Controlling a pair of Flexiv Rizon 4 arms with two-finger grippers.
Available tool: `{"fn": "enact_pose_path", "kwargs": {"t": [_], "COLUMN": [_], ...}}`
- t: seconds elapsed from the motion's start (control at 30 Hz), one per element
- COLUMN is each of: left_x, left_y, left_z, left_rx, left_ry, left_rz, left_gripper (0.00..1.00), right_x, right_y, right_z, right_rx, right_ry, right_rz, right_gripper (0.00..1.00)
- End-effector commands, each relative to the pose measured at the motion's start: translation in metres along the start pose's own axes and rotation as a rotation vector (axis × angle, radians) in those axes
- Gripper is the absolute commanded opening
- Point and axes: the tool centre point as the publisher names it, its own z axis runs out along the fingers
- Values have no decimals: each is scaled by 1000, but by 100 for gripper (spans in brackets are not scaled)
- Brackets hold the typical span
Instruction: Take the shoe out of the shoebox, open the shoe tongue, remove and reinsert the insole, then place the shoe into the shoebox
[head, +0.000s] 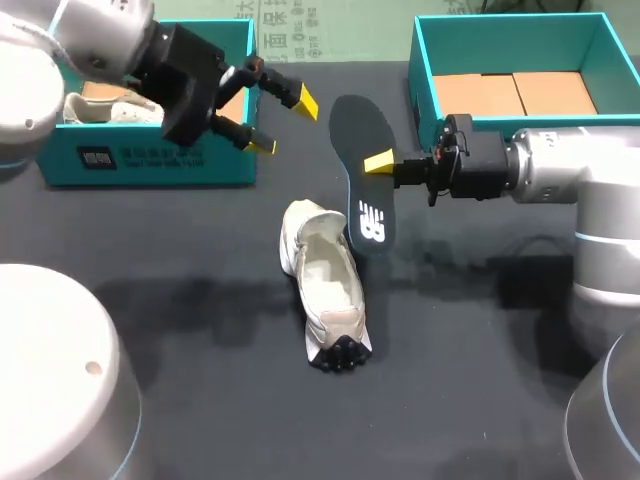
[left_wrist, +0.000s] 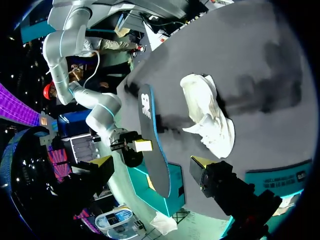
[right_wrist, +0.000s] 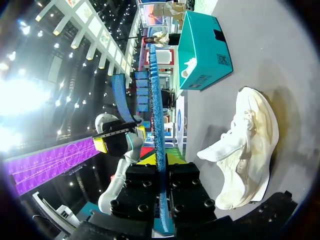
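A dark insole (head: 360, 165) hangs upright above the table, my right gripper (head: 385, 163) shut on its edge. In the right wrist view the insole (right_wrist: 157, 115) runs edge-on between that gripper's black pads (right_wrist: 142, 187). The white shoe (head: 326, 285) stands upright on the dark table, just below the insole, mouth open. My left gripper (head: 283, 122) hovers open to the left of the insole's upper end and holds nothing. From the left wrist, the insole (left_wrist: 150, 130) stands ahead of the spread left gripper (left_wrist: 152, 162), with the shoe (left_wrist: 210, 115) beyond.
A teal shoebox (head: 150, 160) at the back left holds another pale shoe (head: 105, 108). A second teal box (head: 430, 90) with cardboard inside stands at the back right. A large white rounded object (head: 55, 380) fills the front left corner.
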Motion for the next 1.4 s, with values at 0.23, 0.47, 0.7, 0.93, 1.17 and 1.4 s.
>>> {"fn": "enact_pose_path", "kwargs": {"t": [0.23, 0.47, 0.7, 0.93, 1.17, 1.4], "left_x": [-27, -53, -64, -63, -67, -70], "left_y": [35, 54, 63, 70, 76, 77], "left_z": [-20, -23, -14, 11, 21, 31], "left_rx": [97, 136, 106, 164, 188, 239], "left_ry": [190, 498, 773, 923, 994, 1058], "left_rz": [-108, -109, -167, -170, -170, -163], "left_gripper": [100, 100, 100, 100, 100, 100], "right_x": [0, 0, 0, 0, 0, 0], "right_y": [-1, -1, -1, -1, -1, -1], "right_z": [0, 0, 0, 0, 0, 0], "right_rx": [-1, -1, -1, -1, -1, -1], "right_ry": [-1, -1, -1, -1, -1, -1], "right_rz": [0, 0, 0, 0, 0, 0], "right_gripper": [0, 0, 0, 0, 0, 0]}}
